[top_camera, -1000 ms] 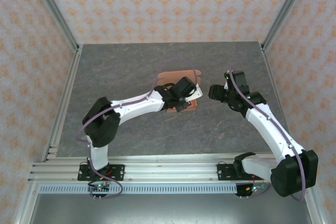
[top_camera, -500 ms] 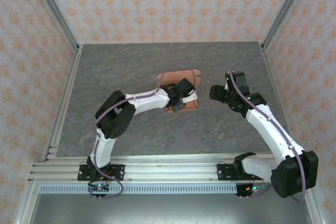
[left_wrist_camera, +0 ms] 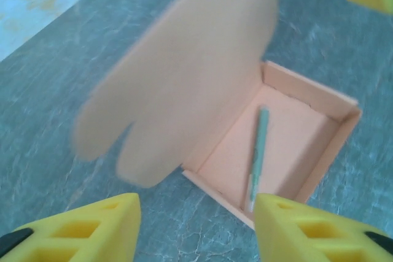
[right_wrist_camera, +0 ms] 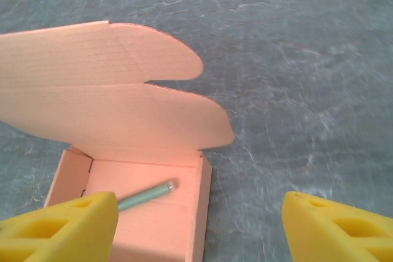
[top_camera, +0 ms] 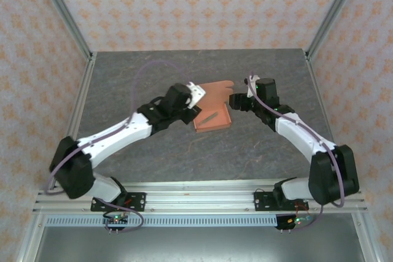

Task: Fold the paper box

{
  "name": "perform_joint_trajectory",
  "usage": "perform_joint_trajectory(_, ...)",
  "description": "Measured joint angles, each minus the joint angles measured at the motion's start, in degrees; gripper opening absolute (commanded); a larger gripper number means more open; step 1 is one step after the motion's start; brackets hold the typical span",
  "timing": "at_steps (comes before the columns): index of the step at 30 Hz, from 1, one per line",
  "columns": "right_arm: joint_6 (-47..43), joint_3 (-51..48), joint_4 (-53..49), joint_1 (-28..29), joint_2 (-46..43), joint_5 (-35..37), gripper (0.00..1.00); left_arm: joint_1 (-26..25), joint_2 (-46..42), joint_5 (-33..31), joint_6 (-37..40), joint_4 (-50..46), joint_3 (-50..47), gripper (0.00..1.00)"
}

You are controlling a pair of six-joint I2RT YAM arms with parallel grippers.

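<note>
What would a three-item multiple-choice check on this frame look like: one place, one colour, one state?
1. Where is the green stick?
A) on top of the lid
B) inside the paper box
C) outside the box, beside it

2. What colour are the gripper fingers?
A) yellow
B) black
C) red

3. What state is the lid in?
A) shut flat
B) torn off
C) raised open

Answers:
1. B, the stick lies on the box floor between its walls.
2. A, yellow fingers frame the bottom of both wrist views.
3. C, the lid stands up from the back wall and leaves the inside exposed.
</note>
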Motion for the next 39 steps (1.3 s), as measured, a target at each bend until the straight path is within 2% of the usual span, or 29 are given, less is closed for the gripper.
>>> perform_joint_trajectory(2, -4.6, 0.2, 2.8, -1.9, 2.7, -4.1, 0.71, 4.5, -3.8, 2.1, -4.1, 2.8, -5.4, 0.67)
perform_joint_trajectory(5, -10.5, 0.7, 4.8, -4.3, 6.2, -9.4, 0.71, 11.1, -5.4, 5.2, -8.5, 6.0, -11.4, 0.71)
perform_joint_trajectory(11, -22.7, 5.6, 2.8, -5.9, 11.6, -17.3, 0.70, 16.6, 0.5, 12.7, -10.4, 10.3, -12.6, 0.75)
perform_joint_trajectory(20, -33.6, 11.3, 0.9, -5.9, 17.6, -18.7, 0.67, 17.4, 5.1, 18.6, -8.8, 17.8, -12.5, 0.76)
perform_joint_trajectory(33, -40.2, 17.6, -3.1, -6.2, 23.8, -22.5, 0.63, 17.4, 11.2, 21.3, -6.4, 20.2, -9.5, 0.77)
perform_joint_trajectory(39, -41.7, 19.6, -5.2, -6.2, 25.4, -24.5, 0.55, 17.4, 13.9, 22.0, -5.8, 21.5, -7.5, 0.70)
